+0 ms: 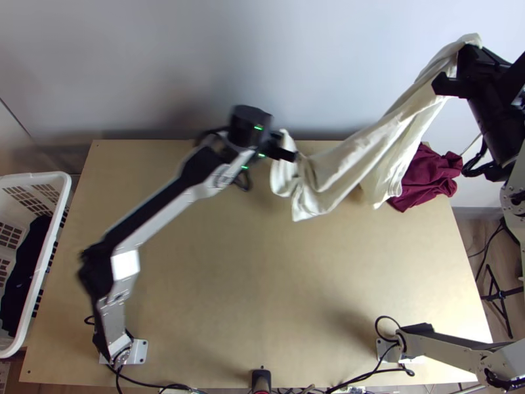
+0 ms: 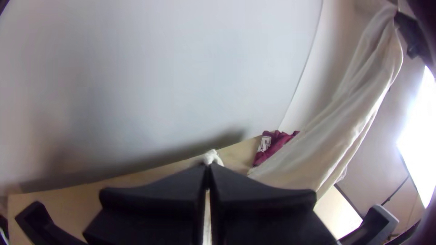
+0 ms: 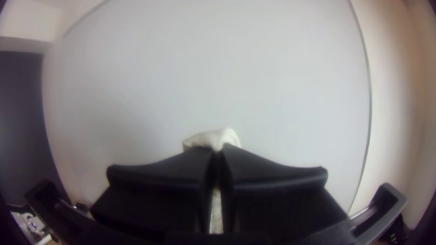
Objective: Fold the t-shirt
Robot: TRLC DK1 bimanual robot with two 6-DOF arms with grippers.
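Note:
The cream t-shirt is bunched lengthwise, slanting from high at the right down to the table's far middle. My left gripper is at its lower end; in the left wrist view the left gripper is shut on a bit of the cloth. High at the upper right, my right gripper holds the upper end; in the right wrist view the right gripper is shut, with a white tuft of the shirt poking out past its fingertips. Which parts of the shirt are held, I cannot tell.
A dark red cloth lies bunched at the table's far right corner, partly behind the shirt. A white basket with dark cloth inside stands at the left edge. Bare table stretches between the arms' bases. A pale wall rises behind.

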